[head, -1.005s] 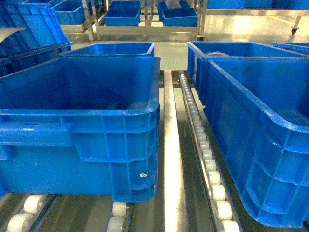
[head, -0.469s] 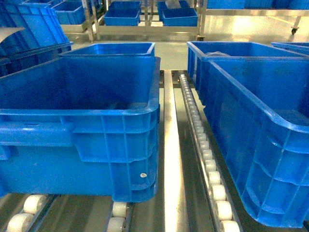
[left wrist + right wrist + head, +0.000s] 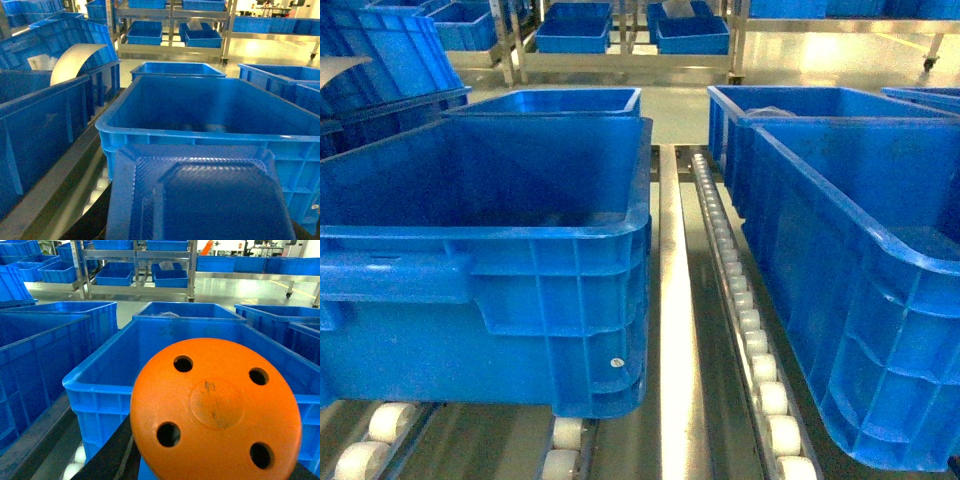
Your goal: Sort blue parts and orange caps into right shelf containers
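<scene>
— One orange cap (image 3: 216,410) with four holes fills the right wrist view before a crate (image 3: 100,385); one blue part (image 3: 200,195) fills the left's.
— Jaws?
— Closed on the items (both sides).

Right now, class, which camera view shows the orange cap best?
The right wrist view. The orange cap fills the foreground there, its round face and four holes plain, with a blue crate behind it. The head and left wrist views show no orange cap.
</scene>
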